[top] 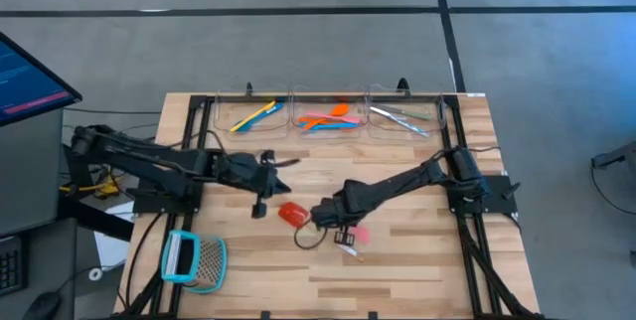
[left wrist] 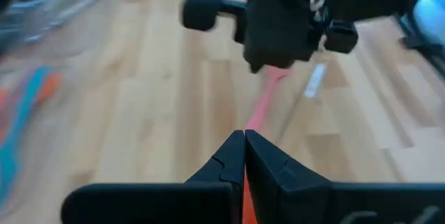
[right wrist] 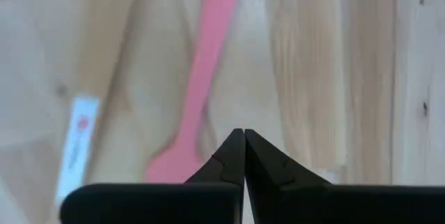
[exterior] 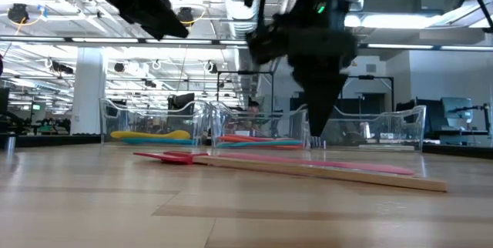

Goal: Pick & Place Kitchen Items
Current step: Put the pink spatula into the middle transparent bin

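Wooden table (top: 397, 270) with three clear bins (top: 328, 116) along its far edge, holding yellow, blue, orange and silvery utensils. Right gripper (top: 345, 238) is over mid-table, fingers shut together with nothing between them; pink spoon (right wrist: 208, 64) lies flat on the wood just beside its tips. Red-headed spatula (top: 291, 214) lies close by. Left gripper (top: 260, 207) hovers near it, shut and empty. Teal-framed mesh tool (top: 194, 258) sits well apart.
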You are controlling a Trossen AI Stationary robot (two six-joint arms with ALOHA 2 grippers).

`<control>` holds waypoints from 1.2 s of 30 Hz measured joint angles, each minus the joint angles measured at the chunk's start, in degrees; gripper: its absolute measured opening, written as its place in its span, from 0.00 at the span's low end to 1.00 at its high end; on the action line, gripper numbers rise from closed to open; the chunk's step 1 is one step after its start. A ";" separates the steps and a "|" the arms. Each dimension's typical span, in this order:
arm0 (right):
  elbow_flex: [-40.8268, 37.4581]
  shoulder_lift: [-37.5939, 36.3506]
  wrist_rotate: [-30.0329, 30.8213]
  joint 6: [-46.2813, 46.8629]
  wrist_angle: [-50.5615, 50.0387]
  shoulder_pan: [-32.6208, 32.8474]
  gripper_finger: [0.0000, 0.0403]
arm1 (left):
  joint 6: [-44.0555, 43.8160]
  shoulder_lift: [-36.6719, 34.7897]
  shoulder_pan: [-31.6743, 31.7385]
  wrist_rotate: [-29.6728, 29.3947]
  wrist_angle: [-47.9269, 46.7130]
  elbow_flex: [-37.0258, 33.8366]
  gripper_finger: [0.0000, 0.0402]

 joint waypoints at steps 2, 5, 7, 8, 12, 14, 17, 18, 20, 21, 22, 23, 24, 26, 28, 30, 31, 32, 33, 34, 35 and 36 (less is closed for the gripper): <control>-0.50 -1.21 1.14 1.12 -0.02 1.56 0.00 | -0.02 3.60 0.02 2.64 3.07 0.00 0.01; -1.92 -2.65 1.67 1.55 0.32 3.94 0.00 | -0.02 9.71 0.02 4.19 6.38 0.00 0.01; -3.28 -3.82 1.65 2.76 2.05 5.34 0.00 | -0.02 13.68 0.02 5.46 8.14 -0.01 0.01; -4.37 -4.59 1.60 3.47 3.45 5.92 0.00 | -0.05 15.49 0.02 6.40 9.63 -0.04 0.01; -10.24 -7.36 -0.27 5.94 10.54 8.04 0.00 | -0.05 20.86 0.02 11.57 16.75 0.00 0.01; -13.44 -8.87 -0.51 8.10 14.02 9.14 0.00 | -0.02 22.49 -0.25 12.52 18.62 0.00 0.01; -17.34 -10.83 -0.89 11.42 17.65 10.99 0.00 | -0.03 23.26 -0.33 12.56 19.65 0.04 0.01; -18.21 -11.47 -0.90 12.71 18.47 11.62 0.00 | -0.19 23.25 -0.33 12.56 19.26 0.03 0.01; -19.08 -12.23 -0.89 14.82 19.45 12.89 0.00 | -0.46 23.24 -0.33 12.38 19.64 0.02 0.01; -19.34 -12.42 -0.84 15.64 19.31 13.53 0.00 | -0.51 23.22 -0.33 12.11 19.79 0.02 0.01; -19.57 -12.50 -0.81 16.31 19.22 14.10 0.00 | -0.59 23.22 -0.32 11.92 19.78 0.02 0.01; -19.69 -12.50 -0.62 16.92 19.42 14.58 0.00 | -0.59 23.22 -0.22 11.85 19.69 0.02 0.01; -19.74 -12.48 -0.20 17.60 19.49 15.04 0.00 | -0.61 23.22 -0.20 11.25 19.75 0.02 0.01; -19.73 -11.76 0.76 19.09 19.64 15.83 0.00 | -0.60 23.22 -0.20 10.52 19.80 0.02 0.01; -19.81 -10.55 3.63 20.62 18.82 16.22 0.00 | -0.61 23.22 -0.19 10.36 19.88 0.02 0.01; -19.80 -9.52 6.07 21.17 18.55 16.24 0.00 | -0.61 23.22 -0.17 10.37 20.06 0.02 0.01; -19.80 -9.26 6.74 21.39 18.34 16.15 0.00 | -0.61 23.22 -0.18 10.39 20.04 0.02 0.01; -19.81 -9.20 7.34 21.64 17.44 16.09 0.00 | -0.61 23.22 -0.20 10.37 20.06 0.02 0.01; -19.82 -9.22 8.03 22.01 17.06 16.01 0.00 | -0.61 23.22 -0.22 10.40 20.08 0.02 0.01; -19.80 -9.25 8.64 22.26 17.24 15.79 0.00 | -0.76 23.22 -0.22 10.39 20.10 0.02 0.01; -19.80 -9.25 9.48 22.35 17.13 15.59 0.00 | -1.23 23.22 -0.22 10.38 20.10 0.02 0.01; -19.80 -9.25 9.99 22.37 16.83 15.37 0.00 | -1.45 23.22 -0.22 10.40 20.10 0.02 0.01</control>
